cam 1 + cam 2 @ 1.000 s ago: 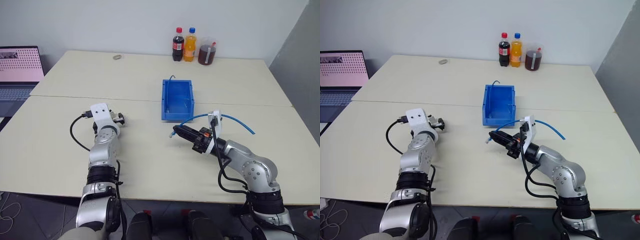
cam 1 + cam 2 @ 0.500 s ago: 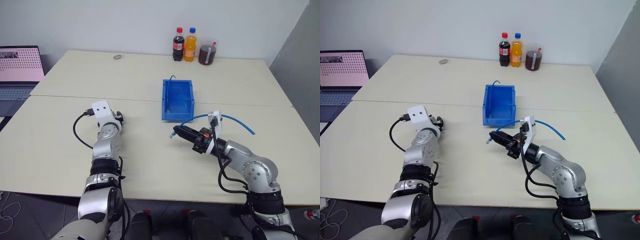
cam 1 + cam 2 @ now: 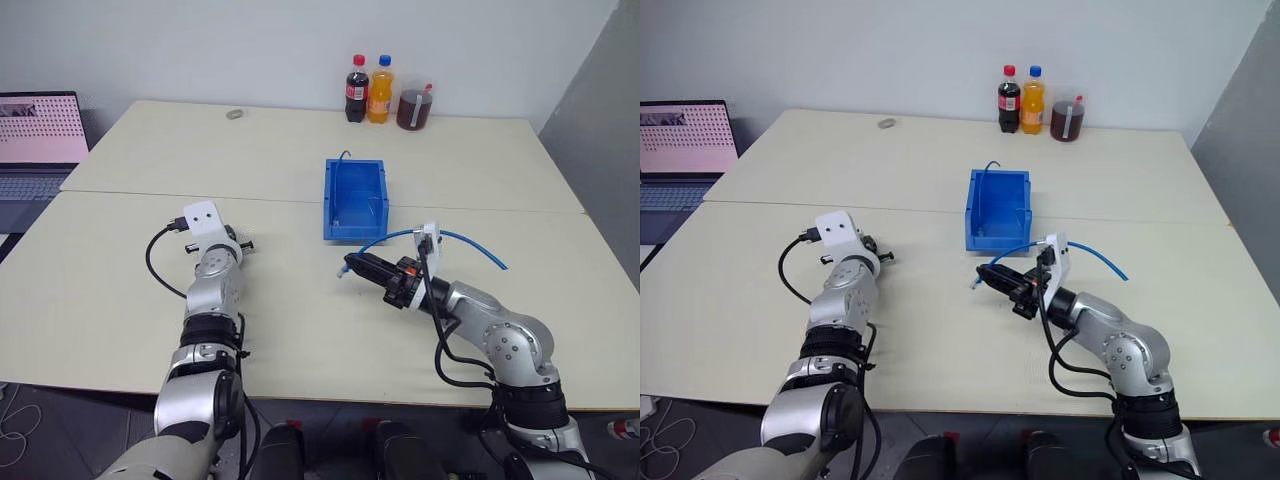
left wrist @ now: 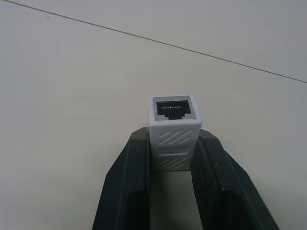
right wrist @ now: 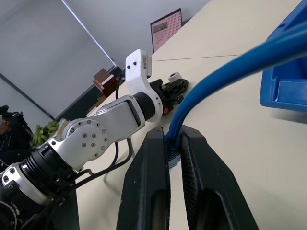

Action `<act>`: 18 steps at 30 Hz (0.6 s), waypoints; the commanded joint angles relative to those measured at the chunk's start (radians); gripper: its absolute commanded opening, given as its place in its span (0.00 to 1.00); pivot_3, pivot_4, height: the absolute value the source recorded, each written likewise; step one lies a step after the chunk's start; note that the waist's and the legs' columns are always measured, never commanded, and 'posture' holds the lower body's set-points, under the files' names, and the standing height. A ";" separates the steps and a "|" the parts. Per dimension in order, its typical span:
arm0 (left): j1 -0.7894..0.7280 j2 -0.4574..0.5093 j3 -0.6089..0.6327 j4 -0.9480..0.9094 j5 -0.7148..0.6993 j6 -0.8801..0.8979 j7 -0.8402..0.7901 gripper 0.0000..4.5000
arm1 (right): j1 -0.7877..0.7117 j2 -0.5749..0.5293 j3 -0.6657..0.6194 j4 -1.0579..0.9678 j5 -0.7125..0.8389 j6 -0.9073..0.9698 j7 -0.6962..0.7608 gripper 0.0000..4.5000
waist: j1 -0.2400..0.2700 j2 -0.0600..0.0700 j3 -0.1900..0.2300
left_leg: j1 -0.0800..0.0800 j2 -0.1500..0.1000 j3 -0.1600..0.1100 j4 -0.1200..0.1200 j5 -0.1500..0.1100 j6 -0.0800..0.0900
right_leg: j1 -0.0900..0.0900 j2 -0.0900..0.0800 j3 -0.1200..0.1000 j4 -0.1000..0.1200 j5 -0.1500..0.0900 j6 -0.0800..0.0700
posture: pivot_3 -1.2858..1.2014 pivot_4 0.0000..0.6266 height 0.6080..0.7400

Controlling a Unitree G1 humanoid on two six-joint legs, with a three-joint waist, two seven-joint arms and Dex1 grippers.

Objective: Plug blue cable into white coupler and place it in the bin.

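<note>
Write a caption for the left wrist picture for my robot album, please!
Left end effector pinching the white coupler, socket facing out, above the table.

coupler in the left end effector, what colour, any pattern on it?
White coupler, with diagonal hatch grooves moulded into its face and a dark socket opening. Clearest in the left wrist view.

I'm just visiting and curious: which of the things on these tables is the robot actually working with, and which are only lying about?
Part of the job:
- white coupler, in the left gripper
- blue cable, in the right gripper
- bin, waiting

Just lying about:
- cola bottle
- orange bottle
- jug of dark drink
- laptop
- small greyish object
</note>
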 commanded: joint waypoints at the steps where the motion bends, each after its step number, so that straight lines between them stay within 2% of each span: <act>1: 0.085 0.034 -0.071 -0.144 0.024 0.017 -0.114 0.18 | 0.004 -0.015 -0.013 -0.072 -0.002 -0.018 -0.006 0.01 | -0.002 0.000 0.000 | 0.000 0.000 0.000 0.000 0.000 0.000 | 0.000 0.000 0.000 0.000 0.000 0.000 | 0.52 0.24 1.00; 5: 0.171 0.068 -0.147 -0.317 -0.009 0.048 -0.303 0.18 | 0.021 -0.057 -0.009 -0.125 -0.014 -0.016 -0.001 0.01 | 0.000 0.000 0.000 | 0.000 0.000 0.000 0.000 0.000 0.000 | 0.000 0.000 0.000 0.000 0.002 -0.003 | 0.52 0.24 1.00; 8: 0.235 0.155 -0.280 -0.531 -0.134 0.098 -0.703 0.18 | 0.096 -0.170 -0.023 -0.244 -0.033 -0.009 0.022 0.01 | 0.005 -0.001 0.001 | 0.000 0.000 0.000 0.000 0.000 0.000 | 0.000 -0.001 0.000 0.000 0.002 -0.003 | 0.52 0.24 1.00; 9: 0.245 0.180 -0.307 -0.572 -0.162 0.113 -0.791 0.18 | 0.115 -0.197 -0.027 -0.271 -0.035 -0.008 0.025 0.01 | 0.007 -0.001 0.001 | -0.001 0.000 0.000 0.000 0.000 0.000 | 0.000 -0.001 -0.001 -0.001 0.002 -0.004 | 0.52 0.24 1.00; 13: 0.245 0.273 -0.412 -0.631 -0.188 0.105 -1.049 0.18 | 0.166 -0.250 -0.036 -0.322 -0.032 -0.021 0.025 0.01 | -0.002 0.000 0.001 | 0.000 0.000 0.001 0.000 0.000 0.000 | 0.000 -0.002 0.000 -0.001 0.002 -0.003 | 0.52 0.24 1.00; 14: 0.232 0.296 -0.444 -0.633 -0.192 0.102 -1.128 0.18 | 0.174 -0.260 -0.037 -0.331 -0.036 -0.025 0.025 0.01 | -0.006 0.000 0.001 | 0.001 0.000 0.001 0.000 0.000 0.000 | 0.000 -0.001 0.001 -0.001 -0.001 0.001 | 0.52 0.24 1.00; 18: 0.186 0.343 -0.523 -0.595 -0.178 0.074 -1.313 0.18 | 0.178 -0.281 -0.031 -0.337 -0.055 -0.042 0.027 0.01 | -0.020 0.000 0.001 | 0.001 0.001 -0.001 0.000 0.000 0.000 | 0.000 0.002 0.001 0.000 -0.001 0.001 | 0.52 0.24 1.00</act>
